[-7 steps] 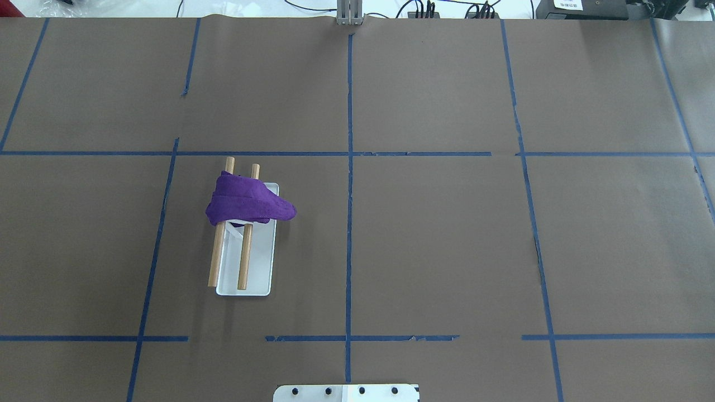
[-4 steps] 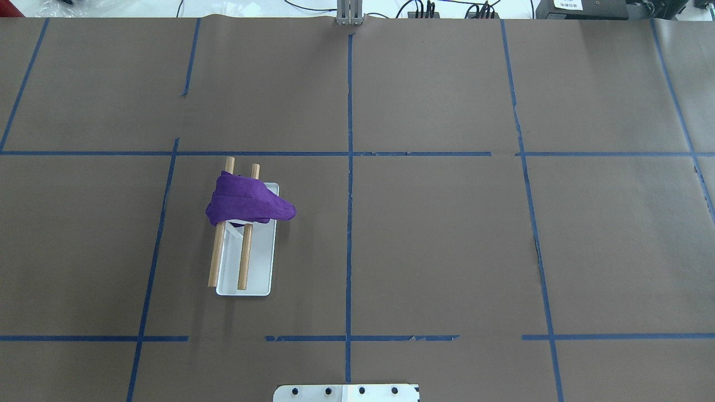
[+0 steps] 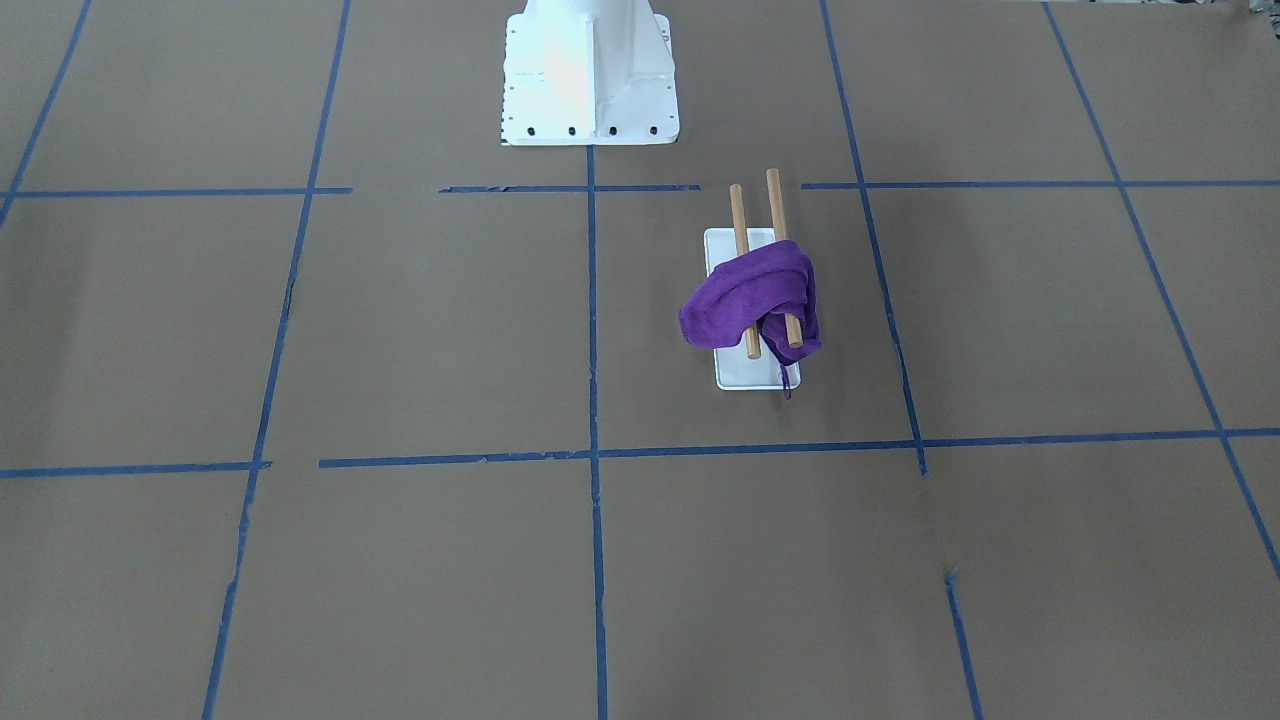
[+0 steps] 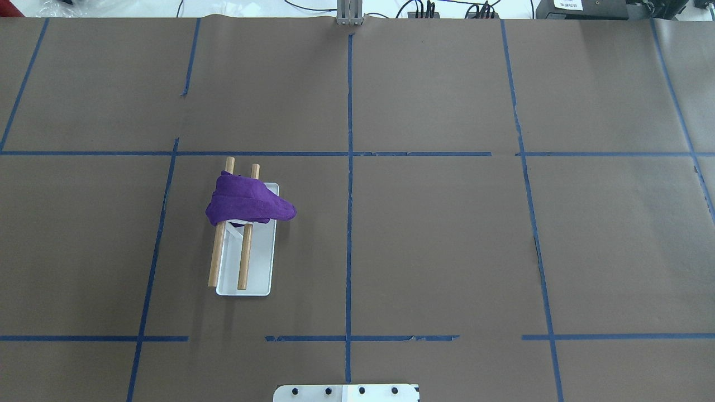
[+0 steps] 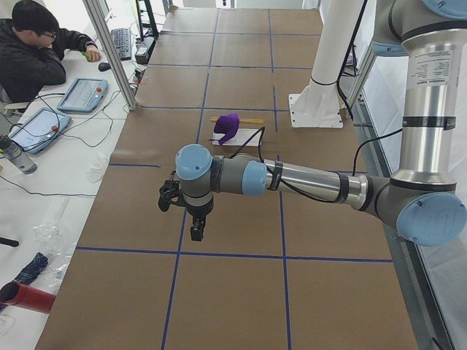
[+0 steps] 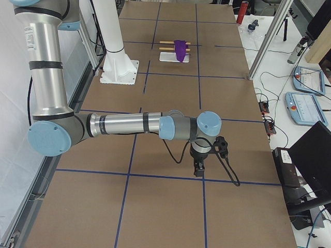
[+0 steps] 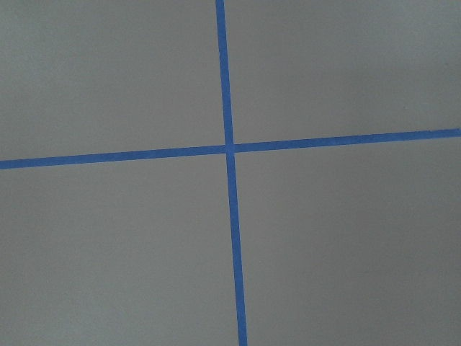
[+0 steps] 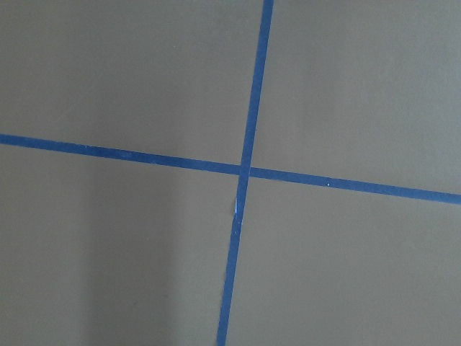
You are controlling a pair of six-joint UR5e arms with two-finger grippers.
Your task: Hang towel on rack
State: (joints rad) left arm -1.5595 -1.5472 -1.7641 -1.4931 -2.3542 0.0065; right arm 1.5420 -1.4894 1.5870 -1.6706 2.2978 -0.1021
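Note:
The purple towel (image 4: pixel 248 201) lies draped across both wooden rods of the rack (image 4: pixel 244 262), bunched at the rods' far end from the robot. It also shows in the front view (image 3: pixel 745 295), where a thin loop hangs off it over the rack's white base (image 3: pixel 735 375). My left gripper (image 5: pixel 197 230) and right gripper (image 6: pixel 199 168) show only in the side views. Each hangs over bare paper, far from the rack, and I cannot tell whether they are open or shut. Both wrist views show only brown paper and blue tape.
The white robot pedestal (image 3: pixel 590 75) stands at the table's near edge to the robot. Blue tape lines (image 4: pixel 349 223) grid the brown paper. An operator (image 5: pixel 29 51) sits at a side desk with tablets (image 5: pixel 84 93).

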